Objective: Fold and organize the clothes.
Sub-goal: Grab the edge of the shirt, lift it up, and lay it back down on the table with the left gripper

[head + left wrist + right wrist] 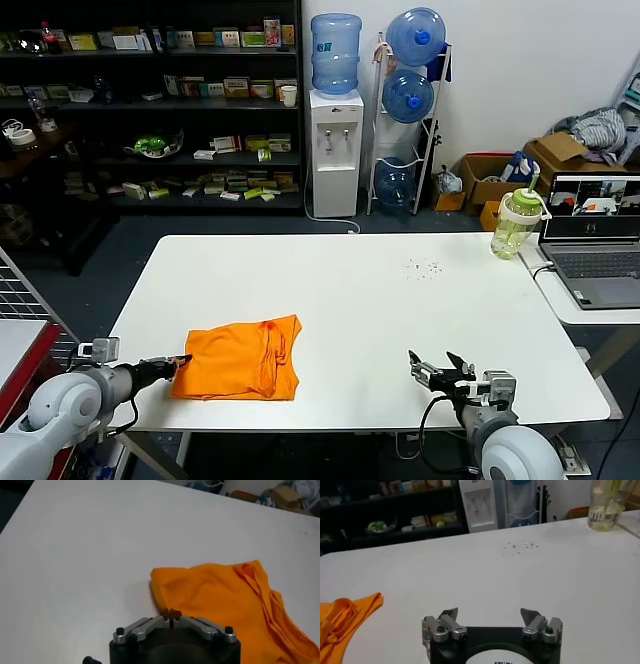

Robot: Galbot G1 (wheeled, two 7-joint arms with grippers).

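Your orange T-shirt (240,358) lies in a loose, uneven bundle on the near left of the white desk (400,320). The left end effector (181,361) sits at its left edge, tips pressed together, seemingly nipping a bit of fabric. Pull now and you may drag the bundle undone. The right end effector (437,368) waits spread, well apart.

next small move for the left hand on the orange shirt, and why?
Probably draw the left hand to the left across the table, keeping hold of the T-shirt. The hand sits shut at the shirt's near-left edge, and the shirt lies in a compact, roughly folded bundle on the table. A small pinch of cloth shows between the fingertips in the left wrist view. The right hand waits open, well clear.
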